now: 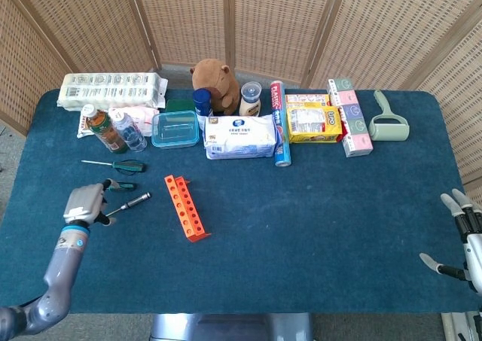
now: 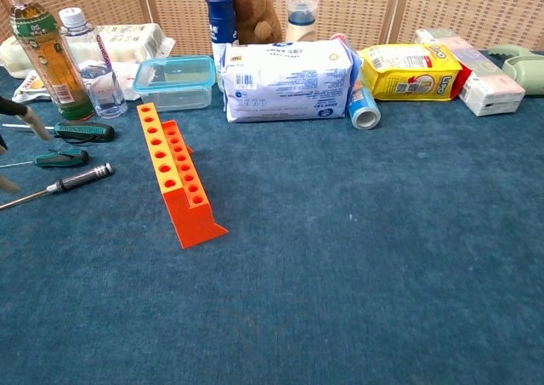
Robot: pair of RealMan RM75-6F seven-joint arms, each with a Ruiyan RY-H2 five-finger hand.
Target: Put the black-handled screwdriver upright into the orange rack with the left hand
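Note:
The black-handled screwdriver lies flat on the blue table, left of the orange rack, with its thin shaft pointing to the front left. In the chest view the screwdriver and the rack lie side by side. My left hand hovers over the tip end of the shaft, its fingers apart and holding nothing. Only its fingertips show at the chest view's left edge. My right hand stays open at the table's far right edge.
Two green-handled screwdrivers lie just behind the black one. Behind them stand a tea bottle, a water bottle and a clear box. A wipes pack and other packages line the back.

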